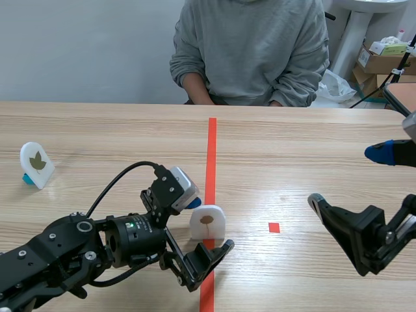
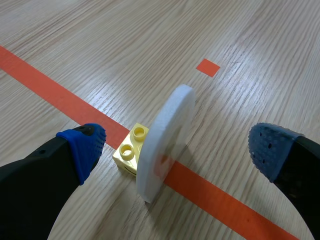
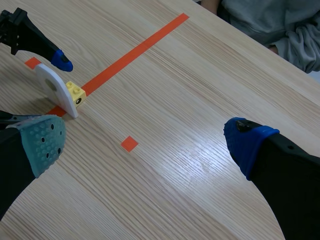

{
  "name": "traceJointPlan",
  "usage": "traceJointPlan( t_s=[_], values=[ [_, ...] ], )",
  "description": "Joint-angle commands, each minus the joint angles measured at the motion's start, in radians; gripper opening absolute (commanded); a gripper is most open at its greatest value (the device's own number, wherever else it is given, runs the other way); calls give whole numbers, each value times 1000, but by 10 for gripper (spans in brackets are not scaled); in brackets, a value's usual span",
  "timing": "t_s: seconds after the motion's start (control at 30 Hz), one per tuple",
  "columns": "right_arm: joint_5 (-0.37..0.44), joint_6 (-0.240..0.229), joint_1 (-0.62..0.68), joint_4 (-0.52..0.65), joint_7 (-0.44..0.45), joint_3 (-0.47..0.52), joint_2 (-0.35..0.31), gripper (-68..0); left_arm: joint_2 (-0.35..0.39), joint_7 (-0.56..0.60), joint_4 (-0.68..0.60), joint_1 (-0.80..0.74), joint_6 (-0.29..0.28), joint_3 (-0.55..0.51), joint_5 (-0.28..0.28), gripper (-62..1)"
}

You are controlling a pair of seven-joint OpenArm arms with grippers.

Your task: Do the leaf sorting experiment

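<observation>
A white rounded card with a brown leaf picture [image 1: 208, 223] stands upright on the red tape line, held up by a small yellow brick [image 2: 129, 150]. My left gripper [image 1: 209, 227] is open around it, one finger on each side and neither touching; in the left wrist view the card [image 2: 165, 142] stands edge-on between the blue pads [image 2: 82, 147]. A second white leaf card [image 1: 37, 164] stands on a blue base at the far left. My right gripper [image 1: 344, 177] hangs open over bare table at the right, holding nothing. In the right wrist view, the card [image 3: 52, 85] stands ahead beyond one finger.
A person in a grey sweatshirt [image 1: 250, 52] sits across the table, hands at its far edge. A small red tape square [image 1: 273, 227] lies between the two grippers. Cardboard boxes [image 1: 383, 58] stand beyond the table at the back right.
</observation>
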State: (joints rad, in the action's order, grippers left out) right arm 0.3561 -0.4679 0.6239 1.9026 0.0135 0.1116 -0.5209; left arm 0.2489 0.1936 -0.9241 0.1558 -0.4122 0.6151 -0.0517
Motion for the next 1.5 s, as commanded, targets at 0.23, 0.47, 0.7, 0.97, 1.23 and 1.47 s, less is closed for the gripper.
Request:
traceJointPlan(
  t_s=[0.23, 0.47, 0.7, 0.97, 1.23, 1.47],
  values=[
    [14, 3, -12, 3, 12, 10, -2, 4, -8, 28, 2, 13, 24, 2, -3, -209],
    [14, 3, -12, 3, 12, 10, -2, 4, -8, 47, 2, 13, 24, 2, -3, -374],
    [14, 3, -12, 3, 12, 10, -2, 4, -8, 54, 2, 13, 25, 2, -3, -543],
    [14, 3, -12, 3, 12, 10, -2, 4, -8, 43, 2, 13, 25, 2, -3, -569],
    [14, 3, -12, 3, 12, 10, -2, 4, -7, 49, -22, 6, 24, -2, -12, -569],
    [13, 3, -11, 3, 11, 10, -2, 4, 4, -14, -180, -61, 15, -105, -78, -569]
  ],
)
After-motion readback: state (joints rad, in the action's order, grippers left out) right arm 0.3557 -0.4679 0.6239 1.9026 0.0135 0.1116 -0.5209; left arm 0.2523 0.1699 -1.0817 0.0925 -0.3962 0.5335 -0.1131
